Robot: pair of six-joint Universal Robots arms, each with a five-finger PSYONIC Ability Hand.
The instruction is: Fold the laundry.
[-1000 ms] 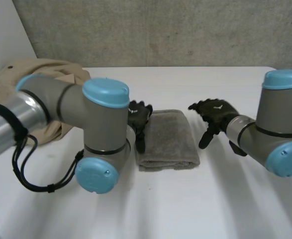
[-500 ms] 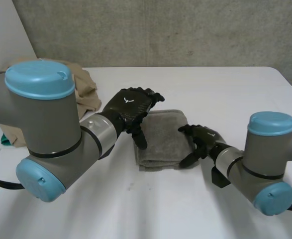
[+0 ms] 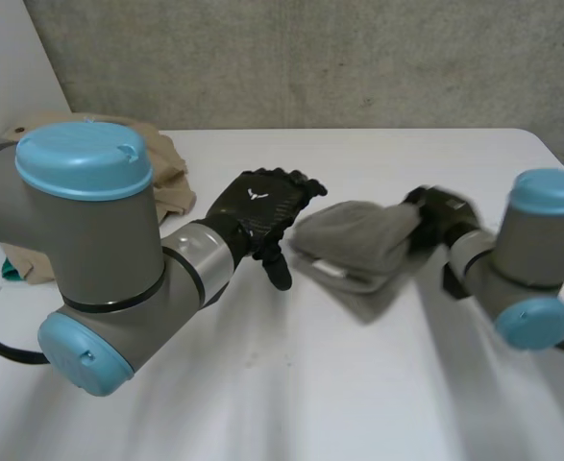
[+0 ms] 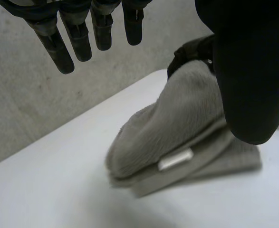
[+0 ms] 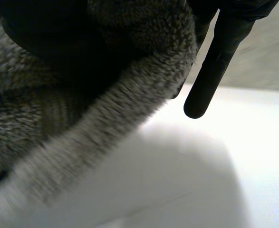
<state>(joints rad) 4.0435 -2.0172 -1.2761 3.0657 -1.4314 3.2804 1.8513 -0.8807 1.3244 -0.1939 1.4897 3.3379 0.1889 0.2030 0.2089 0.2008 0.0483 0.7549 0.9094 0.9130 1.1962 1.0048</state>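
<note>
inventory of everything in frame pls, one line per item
grey towel: 1, grey, folded, mid-table, one end raised in the right hand
white label: 1, white, on the towel's edge
beige laundry pile: 1, beige, far left of the table, behind the left arm
teal item: 1, teal, by the pile's near edge, too small to identify
table: 1, white
wall: 1, grey concrete, behind the table
arms: 2, grey with light-blue caps, left arm, right arm
left hand: 1, black, open, beside the towel
right hand: 1, black, gripping the towel's end
</note>
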